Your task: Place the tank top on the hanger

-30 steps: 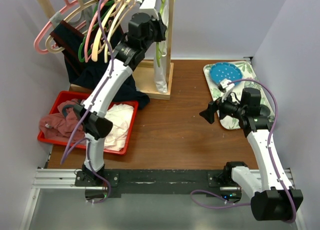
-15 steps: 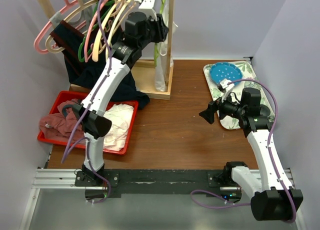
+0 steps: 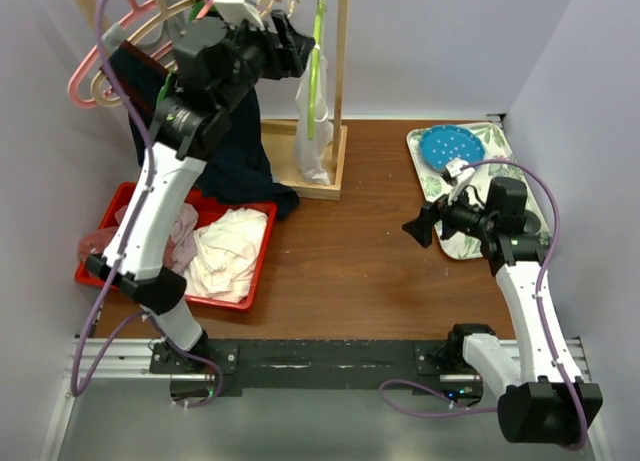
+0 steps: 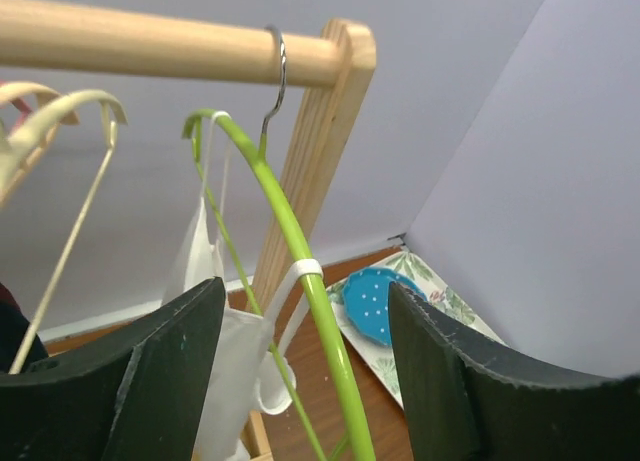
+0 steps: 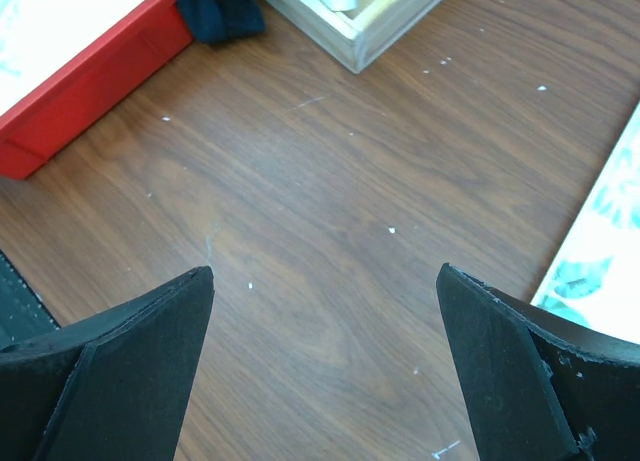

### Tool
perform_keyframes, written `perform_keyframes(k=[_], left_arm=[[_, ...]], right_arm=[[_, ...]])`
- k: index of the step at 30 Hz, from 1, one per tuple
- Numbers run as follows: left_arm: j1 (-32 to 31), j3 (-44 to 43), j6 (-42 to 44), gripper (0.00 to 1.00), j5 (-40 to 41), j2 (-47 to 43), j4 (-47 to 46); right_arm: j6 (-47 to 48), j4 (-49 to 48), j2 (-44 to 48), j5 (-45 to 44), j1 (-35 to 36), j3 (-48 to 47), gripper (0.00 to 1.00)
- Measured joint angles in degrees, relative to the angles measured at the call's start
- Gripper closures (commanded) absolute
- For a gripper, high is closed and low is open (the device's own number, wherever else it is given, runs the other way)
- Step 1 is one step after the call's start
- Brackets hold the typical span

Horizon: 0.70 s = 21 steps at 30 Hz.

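The lime hanger point(image 3: 319, 71) hangs by its metal hook from the wooden rod point(image 4: 150, 46) beside the rack's right post. The white tank top point(image 3: 308, 131) hangs on it, and one strap loops over the hanger's arm point(image 4: 303, 271). My left gripper point(image 3: 290, 36) is raised beside the hanger, just to its left. In the left wrist view the hanger point(image 4: 330, 351) and tank top point(image 4: 225, 341) show between the open jaws of the left gripper point(image 4: 305, 293), untouched. My right gripper point(image 3: 415, 226) hovers open over bare table point(image 5: 330, 181), holding nothing.
Pink and cream hangers point(image 3: 110, 51) and a navy garment point(image 3: 235, 151) crowd the rack's left side. A red bin point(image 3: 262, 261) of cloths sits at the left. At the right a leaf-patterned tray point(image 3: 490, 136) holds a blue dish point(image 3: 447, 146). The wooden rack base point(image 5: 370, 26) is close by.
My left gripper has opened, let go of the hanger and drawn back up and left. The hanger with the tank top now hangs free on the rod. The right arm barely moved.
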State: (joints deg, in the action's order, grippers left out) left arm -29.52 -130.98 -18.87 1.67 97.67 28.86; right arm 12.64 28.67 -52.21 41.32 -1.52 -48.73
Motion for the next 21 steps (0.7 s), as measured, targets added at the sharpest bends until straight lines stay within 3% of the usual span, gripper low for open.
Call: perform_keyframes(k=[4,7,11,16,21], left_arm=[[0.2,2.6,0.2,0.22,-0.4,-5.4,0.0],[0.3,7.7,0.5,0.12,-1.8,-9.7,-0.2],[0.2,24.3,1.0,0.01,-4.4,-21.8,-0.9],[0.2,46.4,1.0,0.00,-5.8,-41.9,-1.4],[0.3,63.6,0.0,0.00,-5.0,-63.7,-1.3]], right_arm=[[0.2,0.0,0.3,-0.2,-1.4,0.1,0.01],[0.2,0.0,1.0,-1.6,-2.7,0.1,0.01],[-1.6,0.0,2.9,-5.9,-5.0,0.0,0.02],[-6.9,1.9,3.2,-14.1,-5.7,-4.3,0.01],[-11.6,4.0,2.4,-22.5,-5.7,-15.9,0.01]])
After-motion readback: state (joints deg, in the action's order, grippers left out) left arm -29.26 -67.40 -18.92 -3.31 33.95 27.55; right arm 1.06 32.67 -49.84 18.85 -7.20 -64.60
